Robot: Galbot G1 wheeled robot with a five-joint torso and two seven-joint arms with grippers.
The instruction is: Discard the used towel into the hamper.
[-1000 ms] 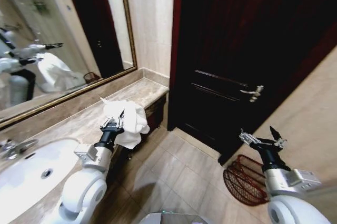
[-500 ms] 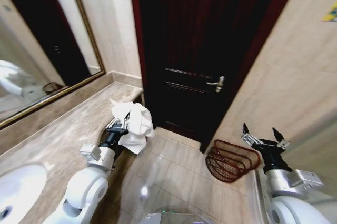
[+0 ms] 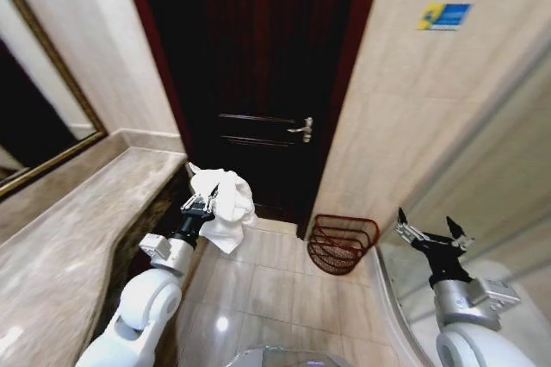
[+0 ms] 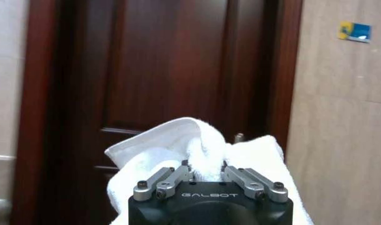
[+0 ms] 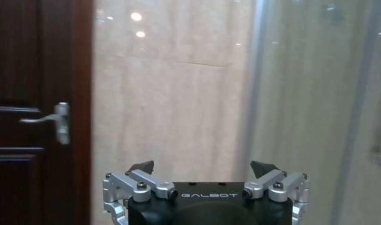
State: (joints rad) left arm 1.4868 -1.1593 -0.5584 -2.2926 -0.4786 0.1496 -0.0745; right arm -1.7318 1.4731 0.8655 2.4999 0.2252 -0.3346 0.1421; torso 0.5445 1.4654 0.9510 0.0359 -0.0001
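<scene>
A crumpled white towel (image 3: 225, 204) hangs in the air at the end of the counter, with my left gripper (image 3: 200, 205) shut on it. In the left wrist view the towel (image 4: 197, 152) bunches up between the closed fingers of the left gripper (image 4: 206, 171), in front of the dark door. The hamper (image 3: 343, 243), a small round reddish-brown wire basket, stands on the floor by the wall just right of the door, to the right of the towel. My right gripper (image 3: 428, 233) is open and holds nothing, raised right of the hamper; it shows open as right gripper (image 5: 203, 166) in its wrist view.
A dark wooden door (image 3: 258, 83) with a metal handle (image 3: 301, 130) faces me. The marble counter (image 3: 69, 220) runs along the left under a framed mirror (image 3: 34, 126). Beige tiled wall (image 3: 413, 108) and a glass panel (image 3: 499, 212) stand to the right. Tiled floor (image 3: 267, 289) lies open ahead.
The whole view has swung right: sink and mirror slid off to the left, while the door and hamper moved toward the middle. Both arms keep their poses; the towel stays held.
</scene>
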